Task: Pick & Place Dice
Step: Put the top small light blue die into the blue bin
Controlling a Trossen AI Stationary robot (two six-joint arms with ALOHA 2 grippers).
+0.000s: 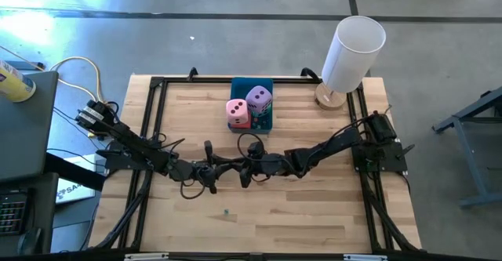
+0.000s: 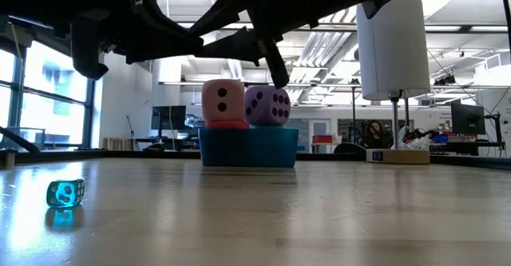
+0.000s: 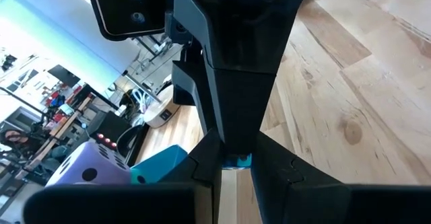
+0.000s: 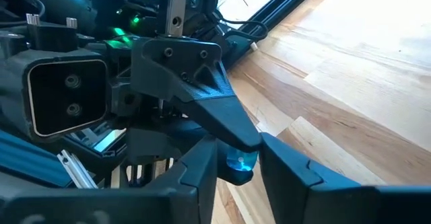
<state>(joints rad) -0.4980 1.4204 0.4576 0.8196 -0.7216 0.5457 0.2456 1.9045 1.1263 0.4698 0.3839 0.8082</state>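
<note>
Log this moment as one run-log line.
tray: pink die on red die, purple die | small teal die: on table | left gripper, right gripper: mid-table, small blue die between their fingertips

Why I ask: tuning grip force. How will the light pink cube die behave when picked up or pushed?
The light pink cube die looks like soft foam, so probably light and squashy. It sits atop the red cube die in the blue rectangular tray, so a sideways push would likely topple it. Flat faces suggest tumbling, not rolling.
</note>
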